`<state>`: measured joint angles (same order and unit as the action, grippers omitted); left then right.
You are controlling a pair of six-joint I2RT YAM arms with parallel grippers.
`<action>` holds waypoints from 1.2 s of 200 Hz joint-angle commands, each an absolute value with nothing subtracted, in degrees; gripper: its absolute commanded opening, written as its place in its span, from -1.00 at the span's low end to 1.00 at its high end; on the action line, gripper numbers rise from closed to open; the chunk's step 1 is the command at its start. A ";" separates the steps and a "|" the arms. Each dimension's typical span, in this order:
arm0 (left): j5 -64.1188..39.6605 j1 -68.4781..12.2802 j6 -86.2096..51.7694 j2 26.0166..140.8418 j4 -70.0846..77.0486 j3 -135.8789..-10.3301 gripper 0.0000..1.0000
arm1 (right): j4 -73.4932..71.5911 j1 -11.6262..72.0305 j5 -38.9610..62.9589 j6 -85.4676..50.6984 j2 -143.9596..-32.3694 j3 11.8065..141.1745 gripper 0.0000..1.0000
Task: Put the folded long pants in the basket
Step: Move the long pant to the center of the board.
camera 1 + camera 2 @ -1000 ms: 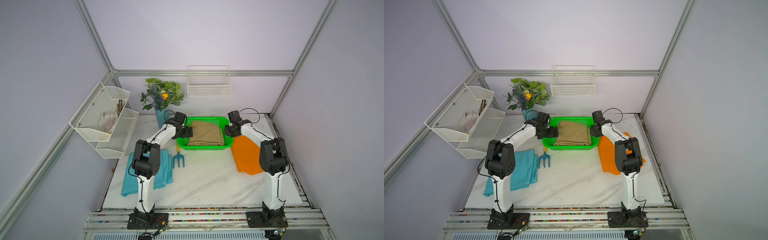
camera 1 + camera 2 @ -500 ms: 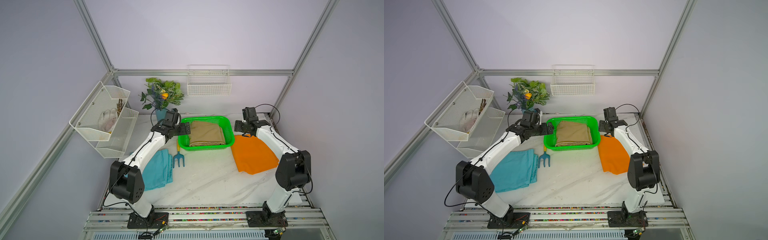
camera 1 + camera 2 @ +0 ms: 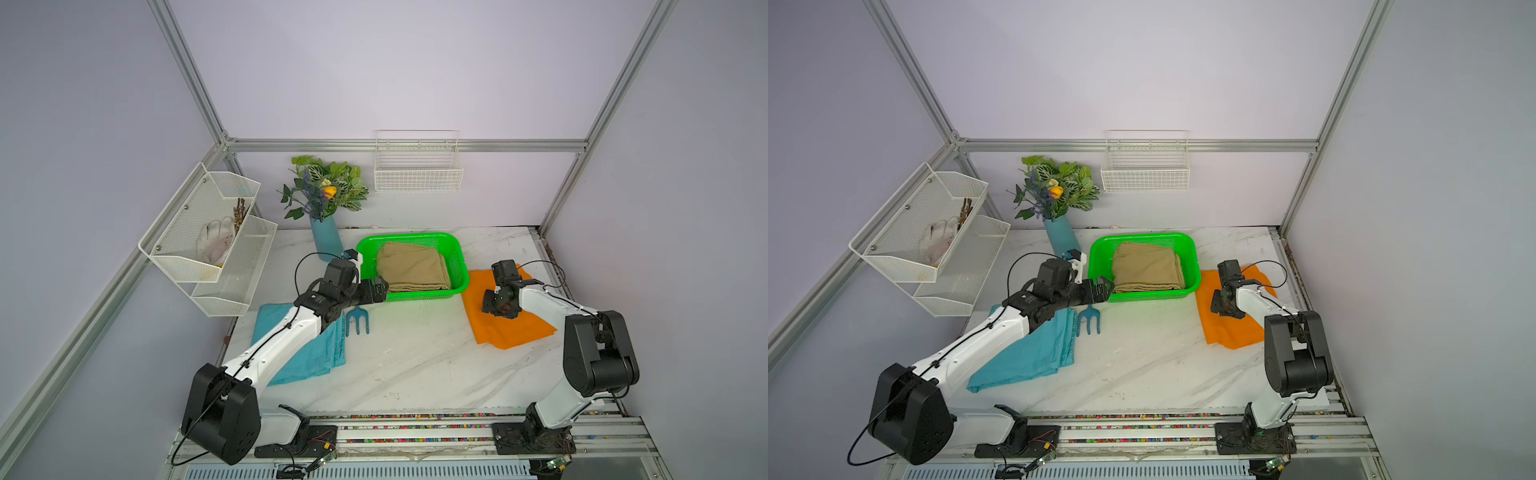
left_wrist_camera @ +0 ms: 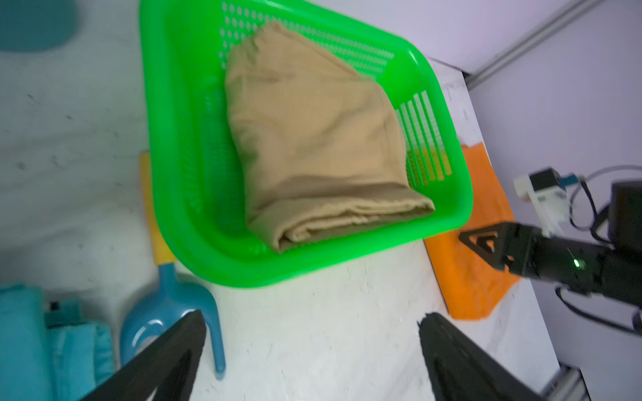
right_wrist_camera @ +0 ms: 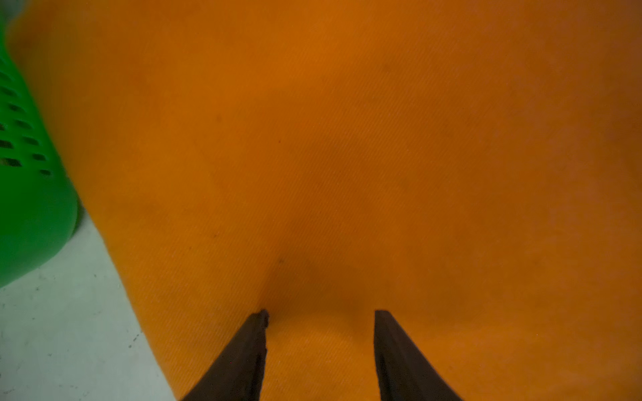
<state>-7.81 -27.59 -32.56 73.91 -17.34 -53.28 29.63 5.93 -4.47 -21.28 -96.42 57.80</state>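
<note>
One tan-khaki folded pair of pants [image 3: 413, 268] lies in the shallow green perforated plastic basket [image 3: 424, 295], so my right pincer [image 5: 319, 314] hangs parted over the orange folded pants [image 3: 515, 332] just beside it, likely next to go, while my left pincer [image 4: 312, 314] gapes empty.

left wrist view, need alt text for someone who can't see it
A green basket holding folded tan pants sits on a white table, seen past the open left gripper. Orange pants lie beside the basket under the right gripper; a blue garden fork and teal pants lie opposite.
</note>
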 commanded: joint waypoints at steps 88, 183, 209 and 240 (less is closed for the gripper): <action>-16.90 -32.76 -30.07 82.59 -20.79 -54.39 1.00 | 26.86 14.16 8.94 -35.25 -88.89 39.35 -0.04; -18.32 -32.92 -28.59 85.21 -24.54 -54.17 0.99 | 28.82 39.19 12.74 -48.30 -79.58 33.53 -0.07; -20.61 -33.35 -27.58 87.56 -24.91 -55.17 0.99 | 26.64 42.28 14.59 -47.08 -84.03 35.74 -0.06; -19.56 -37.97 -25.75 91.27 -26.33 -58.85 1.00 | 31.62 42.54 7.79 -44.12 -80.74 42.23 0.02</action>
